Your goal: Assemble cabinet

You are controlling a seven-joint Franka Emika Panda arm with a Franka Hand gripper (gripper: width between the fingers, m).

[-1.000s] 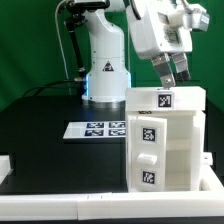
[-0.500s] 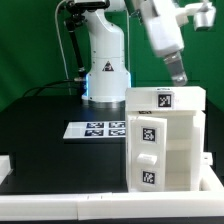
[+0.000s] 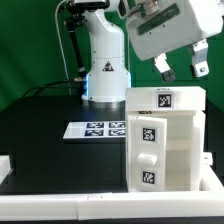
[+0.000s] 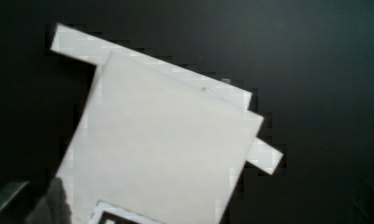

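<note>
Cabinet (image 3: 165, 138): stands upright on the desk at the exterior view's right, near the front edge. It is a white boxy body with a flat top slab that overhangs the panels below.
Cabinet tags: one black-and-white square tag on the front lip of the top slab, two more on the narrow front panel, one high and one low, with a small raised block between them.
Cabinet from the wrist view (image 4: 175, 130): seen from above as a pale flat panel with a stepped edge and a small tab sticking out at one side, against the dark desk; part of a tag shows at the frame's edge.
Gripper (image 3: 182, 66): hangs in the air above the cabinet's top, apart from it, toward the exterior view's right. Its two fingers are spread with a clear gap between them and nothing is held.
Arm: the white wrist housing fills the upper right of the exterior view; the white base stands far back near the middle, with a blue light on it.
Marker board (image 3: 96, 129): lies flat on the desk just to the left of the cabinet in the exterior view, carrying two rows of printed tags.
Desk (image 3: 50, 140): black surface, with a white rim along the near edge.
Backdrop: green wall behind the arm.
</note>
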